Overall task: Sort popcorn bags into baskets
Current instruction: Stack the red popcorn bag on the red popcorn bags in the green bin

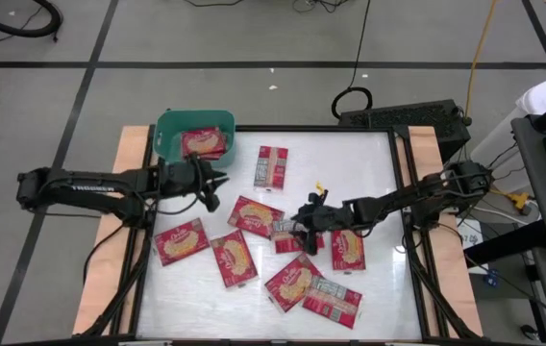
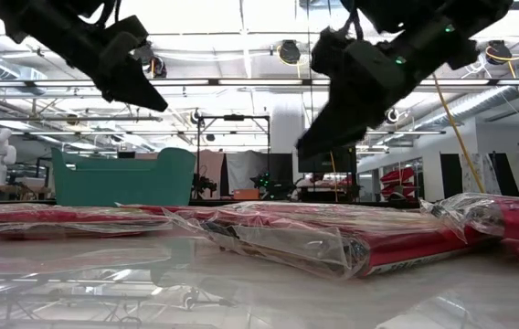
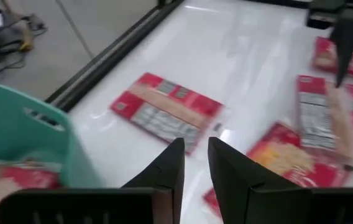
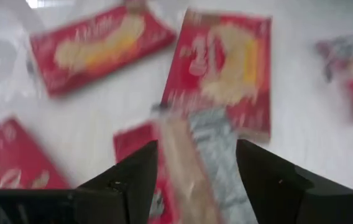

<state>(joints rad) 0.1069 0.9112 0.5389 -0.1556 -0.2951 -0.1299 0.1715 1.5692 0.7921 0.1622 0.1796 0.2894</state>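
**Right gripper over a printed-side packet, left gripper beside the bin**

The right gripper (image 1: 304,223) is at the middle of the white tabletop (image 1: 350,163), its fingers (image 4: 270,180) partly open on either side of a popcorn bag (image 4: 195,155) that lies with its grey-white print up. The wrist view shows the packet between the fingers, but whether they press on it cannot be told. This packet partly overlaps another red one below it.

The left gripper (image 1: 217,183) hangs above the tabletop just beside the teal-green bin (image 1: 172,130), which stands at the far left corner of the tabletop. Its fingers (image 3: 167,171) stand a narrow gap apart with nothing between them. Inside the bin lie at least two popcorn bags, the top one picture face up (image 1: 203,142).

The other packets lie flat and scattered over the tabletop. One with its print side up (image 1: 271,165) lies apart near the far edge, to the right of the bin. The rest lie across the middle and the near side, most with the yellow-orange picture up, some overlapping. One near-side packet (image 1: 334,300) shows its print.
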